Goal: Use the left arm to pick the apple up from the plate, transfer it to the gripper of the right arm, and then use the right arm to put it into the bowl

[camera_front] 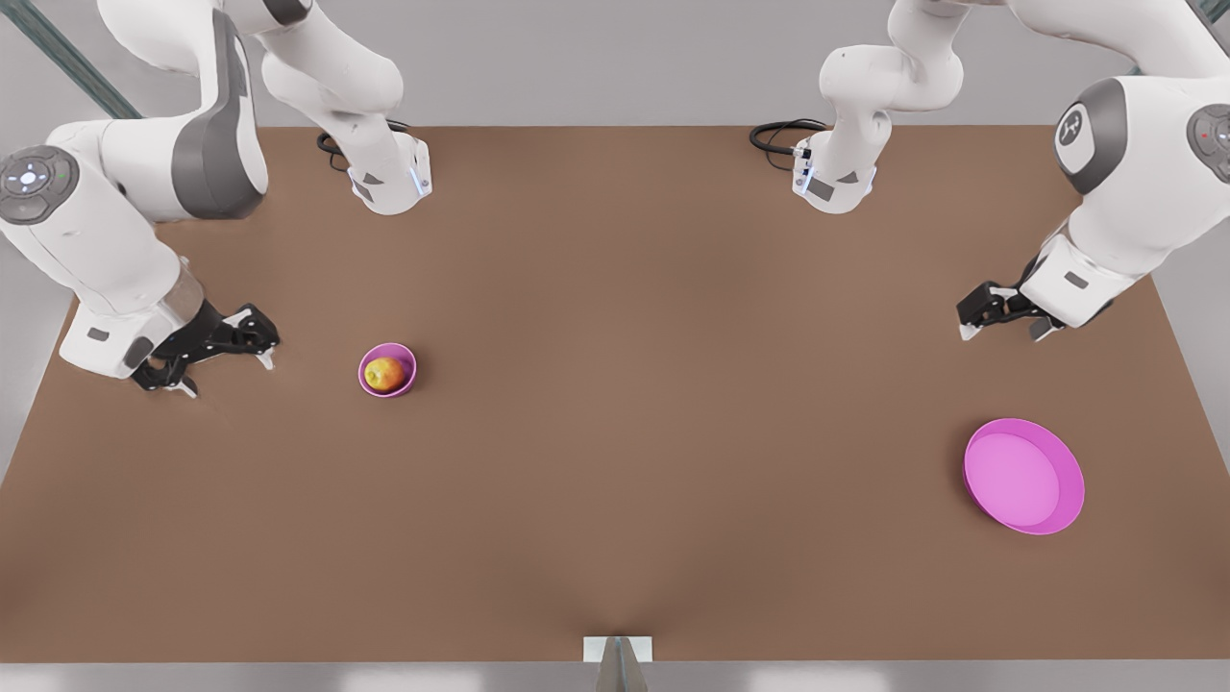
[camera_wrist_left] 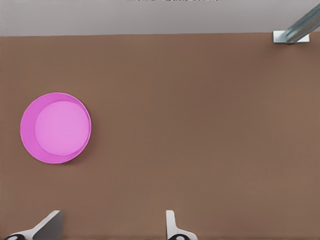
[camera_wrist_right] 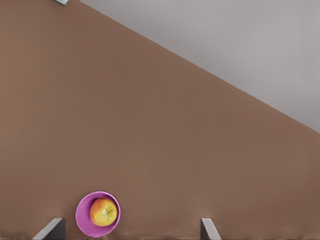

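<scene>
Resting in bowl [camera_front: 388, 371], apple [camera_front: 383, 374] beside right pincer [camera_front: 223, 359]

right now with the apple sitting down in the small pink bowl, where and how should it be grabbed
Grip the small round yellow-orange apple across its exposed upper half, coming straight down from above. It sits inside the small deep pink-purple bowl, whose wall rings its sides, so a sideways approach would probably hit the rim. The right end effector, open beside it, is closest.

Plain brown table [camera_front: 615, 404]. Small pink bowl [camera_front: 387, 370] sits toward the front view's left, wide magenta plate [camera_front: 1024, 476] near the right.
</scene>
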Available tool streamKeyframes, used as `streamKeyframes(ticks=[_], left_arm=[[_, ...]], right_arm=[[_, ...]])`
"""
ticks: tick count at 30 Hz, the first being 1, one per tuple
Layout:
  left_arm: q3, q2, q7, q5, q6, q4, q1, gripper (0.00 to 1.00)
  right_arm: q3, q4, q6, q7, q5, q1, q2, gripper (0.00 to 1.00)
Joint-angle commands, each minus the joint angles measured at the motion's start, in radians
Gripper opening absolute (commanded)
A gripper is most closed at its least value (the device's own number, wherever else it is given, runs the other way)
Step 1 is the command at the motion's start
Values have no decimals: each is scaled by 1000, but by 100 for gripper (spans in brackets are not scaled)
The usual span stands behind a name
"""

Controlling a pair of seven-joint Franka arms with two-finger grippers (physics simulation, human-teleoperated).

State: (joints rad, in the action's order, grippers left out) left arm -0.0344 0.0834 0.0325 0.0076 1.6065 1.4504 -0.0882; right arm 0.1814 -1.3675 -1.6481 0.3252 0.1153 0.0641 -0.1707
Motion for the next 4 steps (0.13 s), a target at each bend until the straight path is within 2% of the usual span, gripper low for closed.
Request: streamKeyframes(ticks=[1, 3, 4], left_arm=[[1, -1, -2, 29, -8, -5, -15, 100], [1, -1, -2, 28, -8, -7, -16, 100], [2, -1, -2, 28, -8, -8, -15, 100]], right_arm=[[-112, -54, 113, -325, -51, -90, 60, 100], [-230, -84, 110, -360, -52, -210, 79, 100], [-243, -68, 110, -359, -54, -224, 40, 100]])
